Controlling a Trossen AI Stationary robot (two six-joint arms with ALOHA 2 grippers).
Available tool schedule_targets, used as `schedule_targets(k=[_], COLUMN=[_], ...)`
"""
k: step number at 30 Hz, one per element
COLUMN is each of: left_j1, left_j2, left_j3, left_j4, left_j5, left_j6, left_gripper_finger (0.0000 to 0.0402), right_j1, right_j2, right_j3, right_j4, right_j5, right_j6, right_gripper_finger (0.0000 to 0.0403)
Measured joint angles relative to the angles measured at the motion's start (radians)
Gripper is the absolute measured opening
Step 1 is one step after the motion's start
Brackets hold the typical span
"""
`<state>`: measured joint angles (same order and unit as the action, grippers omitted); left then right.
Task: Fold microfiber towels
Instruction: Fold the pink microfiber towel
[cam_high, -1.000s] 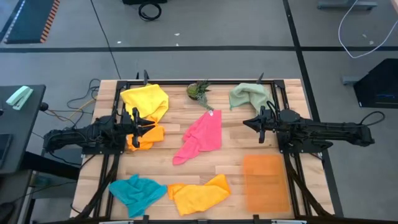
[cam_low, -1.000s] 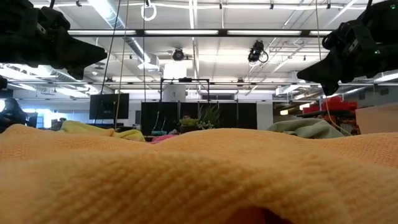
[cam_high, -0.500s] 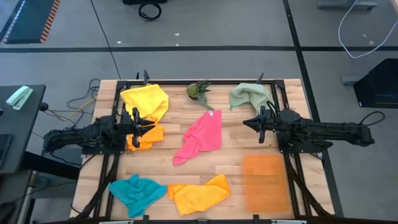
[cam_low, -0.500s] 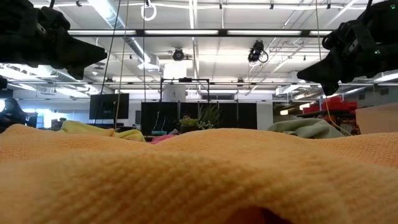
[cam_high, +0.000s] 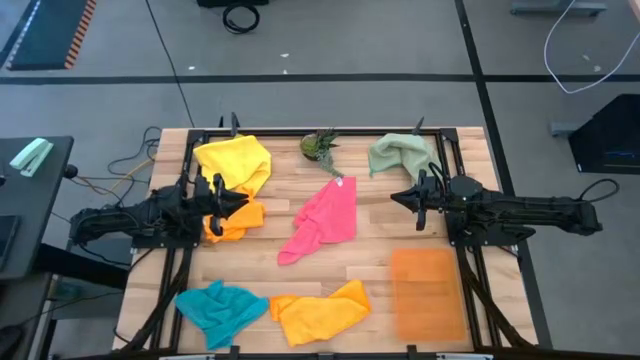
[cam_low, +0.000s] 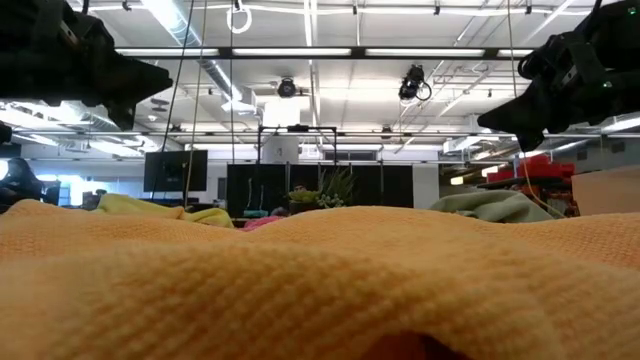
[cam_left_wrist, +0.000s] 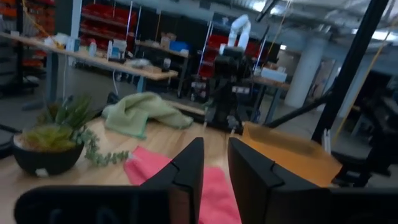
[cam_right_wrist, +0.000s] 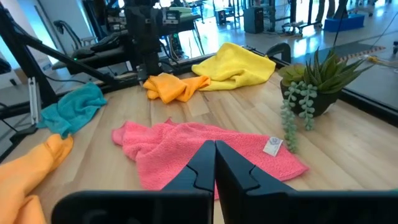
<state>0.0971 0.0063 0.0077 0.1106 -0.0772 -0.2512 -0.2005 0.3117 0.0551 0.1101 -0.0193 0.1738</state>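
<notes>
The pink towel, crumpled just in front of the plant on the table, is judged light, limp and best pinched at a corner; left gripper fingers are narrowly parted, right gripper fingers closed, nothing held.

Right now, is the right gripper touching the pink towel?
Apart. The high view shows the right gripper clear of the pink towel, bare wood between them.
</notes>
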Motion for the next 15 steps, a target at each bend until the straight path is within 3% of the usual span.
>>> schedule_targets(k=[7,15], left_j1=[0.0,0.065], left_j2=[0.022,0.277], left_j3=[0.006,0.103], left_j4=[0.056,0.05], left_j5=[-0.044,-0.095], left_j6=[0.0,0.042], left_gripper_finger=[0.006,0.0024], right_j1=[0.0,0.0], right_j2=[0.0,0.001], right_j3=[0.0,0.0], right_j4=[0.009,0.122], right_j5=[0.0,0.014], right_j6=[-0.015,-0.001], right_gripper_finger=[0.0013,0.0013])
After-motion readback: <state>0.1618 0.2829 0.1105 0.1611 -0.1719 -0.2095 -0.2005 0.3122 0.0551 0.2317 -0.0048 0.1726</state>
